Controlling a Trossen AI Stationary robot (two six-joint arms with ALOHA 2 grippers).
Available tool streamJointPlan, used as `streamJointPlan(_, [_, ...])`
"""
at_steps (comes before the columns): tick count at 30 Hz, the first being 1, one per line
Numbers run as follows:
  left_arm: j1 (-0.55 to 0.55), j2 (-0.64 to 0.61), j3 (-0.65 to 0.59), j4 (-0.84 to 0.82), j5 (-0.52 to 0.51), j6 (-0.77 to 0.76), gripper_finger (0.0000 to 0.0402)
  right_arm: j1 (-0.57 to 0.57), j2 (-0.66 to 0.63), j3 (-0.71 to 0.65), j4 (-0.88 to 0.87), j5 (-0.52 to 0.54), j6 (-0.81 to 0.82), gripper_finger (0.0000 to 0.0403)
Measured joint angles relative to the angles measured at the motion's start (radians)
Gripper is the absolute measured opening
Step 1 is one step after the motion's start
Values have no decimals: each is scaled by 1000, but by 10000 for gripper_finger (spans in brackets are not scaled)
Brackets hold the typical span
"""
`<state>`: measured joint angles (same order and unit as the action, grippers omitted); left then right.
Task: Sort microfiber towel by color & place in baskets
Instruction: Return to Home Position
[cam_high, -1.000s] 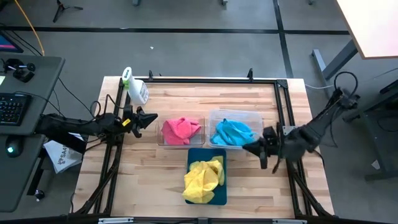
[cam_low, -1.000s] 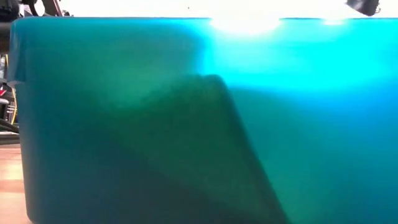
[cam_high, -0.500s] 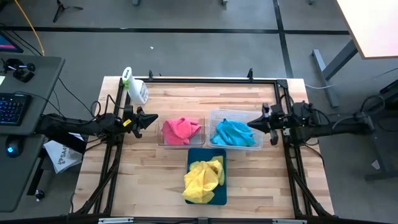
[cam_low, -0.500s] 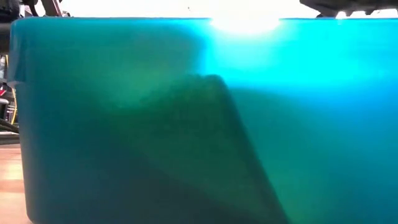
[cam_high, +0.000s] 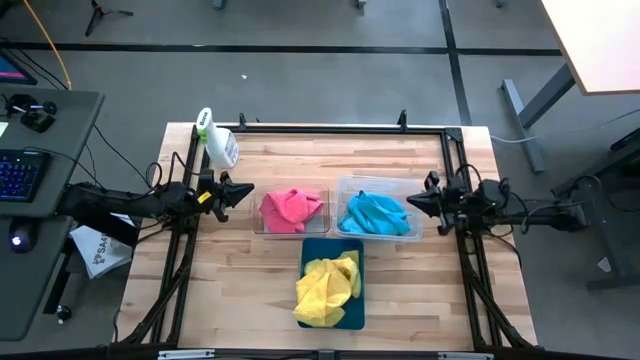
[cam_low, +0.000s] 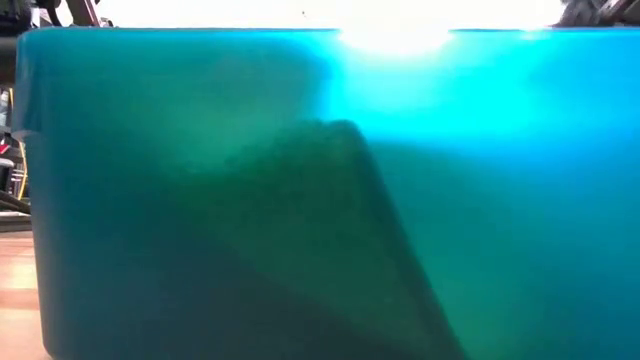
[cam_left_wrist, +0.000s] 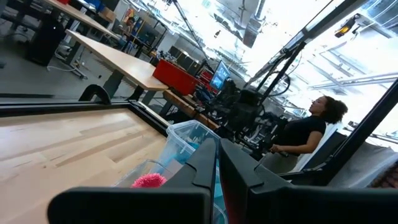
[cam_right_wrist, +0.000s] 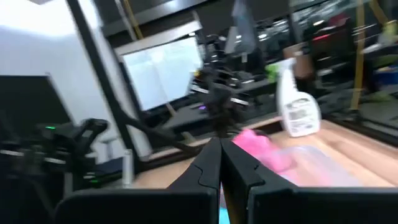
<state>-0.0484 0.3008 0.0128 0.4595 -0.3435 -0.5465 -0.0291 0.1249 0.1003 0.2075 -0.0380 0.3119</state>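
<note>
A pink towel (cam_high: 291, 209) lies bunched in the narrower clear tub (cam_high: 262, 226). The cyan blue towel (cam_high: 375, 213) fills the wider clear tub (cam_high: 345, 184). Yellow towels (cam_high: 327, 287) are heaped on the dark teal tray (cam_high: 354, 310), one edge hanging over its near-left rim. My left gripper (cam_high: 246, 191) is shut and stays level just left of the pink tub. My right gripper (cam_high: 411, 203) is shut by the blue tub's right rim, pointing left. The wrist views show shut fingers (cam_left_wrist: 217, 163) (cam_right_wrist: 221, 163) holding nothing.
A white spray bottle with a green top (cam_high: 218, 143) lies at the table's far left corner, behind my left gripper. The teal tray's wall (cam_low: 320, 200) fills the low view. Bare wood lies left and right of the tray. A person (cam_left_wrist: 309, 132) sits beyond the table.
My right gripper has moved from the near-right corner of the blue tub toward the table's far edge. Its arm swung out and stretched level over the table's right edge. Towels, tubs and my left arm have kept still.
</note>
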Motion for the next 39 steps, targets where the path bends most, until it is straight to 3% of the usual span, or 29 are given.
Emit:
streamJointPlan(5, [0, 0, 0, 0, 0, 0, 7, -6, -3, -88, 87, 55, -25, 0])
streamJointPlan(39, [0, 0, 0, 0, 0, 0, 7, -6, -1, -91, -32, 45, 1, 0])
